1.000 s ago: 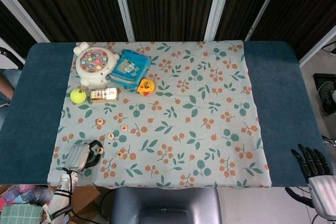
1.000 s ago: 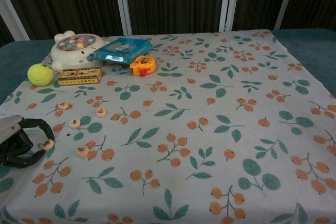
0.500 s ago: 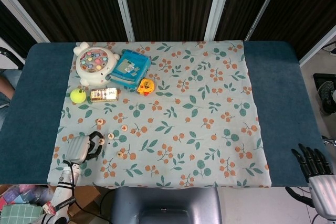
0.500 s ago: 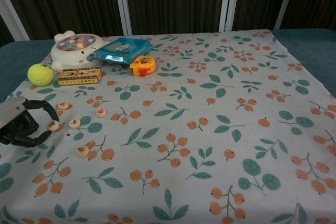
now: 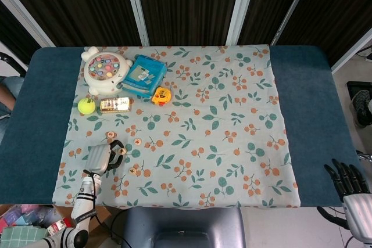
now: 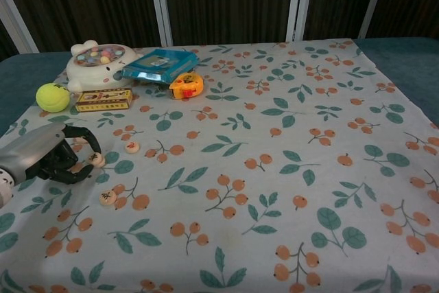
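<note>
Obs.: left hand [image 5: 102,158] sits at 8 o'clock on the cloth [image 5: 232,114]. Its fingers are curled in, with the tips against a disc [image 6: 93,159] lying at 3 o'clock of the palm. Cannot tell whether the disc is pinched or only touched. Right hand [image 5: 347,185] hangs off the table at 4 o'clock, fingers straight and slightly apart, holding nothing.

Judgement: a flat disc on soft cloth is best taken by its rim, thumb opposite a finger. The lift should be straight up so the cloth does not wrinkle. Neighbouring discs lie near, so the curl should stay tight to avoid nudging them.

Count, head view:
- Discs: four visible. Besides the one at the fingertips, these are at 12 [image 5: 110,135], 2 [image 5: 138,142] and 4 o'clock [image 5: 133,171] of the left hand.
- Cluster at 10 o'clock on the cloth, one each:
  - ball [image 5: 86,105]
  - fishing toy [image 5: 103,72]
  - blue box [image 5: 142,75]
  - card box [image 5: 115,104]
  - tape measure [image 5: 161,95]
</note>
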You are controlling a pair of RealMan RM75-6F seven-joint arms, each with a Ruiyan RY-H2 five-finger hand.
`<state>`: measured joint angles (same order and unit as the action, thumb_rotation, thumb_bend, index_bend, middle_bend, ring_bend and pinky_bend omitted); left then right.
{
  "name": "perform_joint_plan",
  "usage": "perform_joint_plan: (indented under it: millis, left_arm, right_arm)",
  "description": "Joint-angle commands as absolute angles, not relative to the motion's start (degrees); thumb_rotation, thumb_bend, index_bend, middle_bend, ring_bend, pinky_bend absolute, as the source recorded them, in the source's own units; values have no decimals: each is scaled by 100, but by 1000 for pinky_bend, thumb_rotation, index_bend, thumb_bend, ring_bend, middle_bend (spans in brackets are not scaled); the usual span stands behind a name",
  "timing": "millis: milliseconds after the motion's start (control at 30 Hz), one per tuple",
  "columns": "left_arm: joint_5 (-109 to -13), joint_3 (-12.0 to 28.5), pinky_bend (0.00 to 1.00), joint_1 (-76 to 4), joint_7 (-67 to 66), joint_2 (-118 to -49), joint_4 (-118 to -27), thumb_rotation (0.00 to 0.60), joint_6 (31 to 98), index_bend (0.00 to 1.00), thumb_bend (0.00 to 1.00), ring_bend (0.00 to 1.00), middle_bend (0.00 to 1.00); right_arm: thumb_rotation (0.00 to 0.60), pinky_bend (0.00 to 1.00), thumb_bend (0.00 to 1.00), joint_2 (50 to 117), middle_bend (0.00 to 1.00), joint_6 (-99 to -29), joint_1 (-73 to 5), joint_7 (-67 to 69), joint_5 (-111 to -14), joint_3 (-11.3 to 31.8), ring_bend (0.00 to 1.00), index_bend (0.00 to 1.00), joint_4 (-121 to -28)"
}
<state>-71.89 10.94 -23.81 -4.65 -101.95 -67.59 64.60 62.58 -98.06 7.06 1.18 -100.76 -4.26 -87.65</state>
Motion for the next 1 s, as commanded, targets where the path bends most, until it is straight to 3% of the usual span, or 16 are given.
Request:
perform_joint_plan:
  millis: [33,767,1000]
  left_arm:
    - [-7160,1110,1000,-2400,-492,-10200,-6765,600,6461,506,428,1000,1000]
    - [-6968,1093,1000,-2466,-695,-10140,-6864,600,6424,443,430,1000,1000]
    - [-6998,1076,1000,-2481,-625,-10071,-6941,600,6423,382,430,1000,1000]
  right_arm:
    - [600,31,205,6255,0,-9818,711,131,-10076,-424,0,0,-8759]
    - [600,31,204,6245,0,-9833,724,153,-10082,-429,0,0,-8752]
    - [600,31,205,6254,0,-9817,722,112,-10081,-428,0,0,-8760]
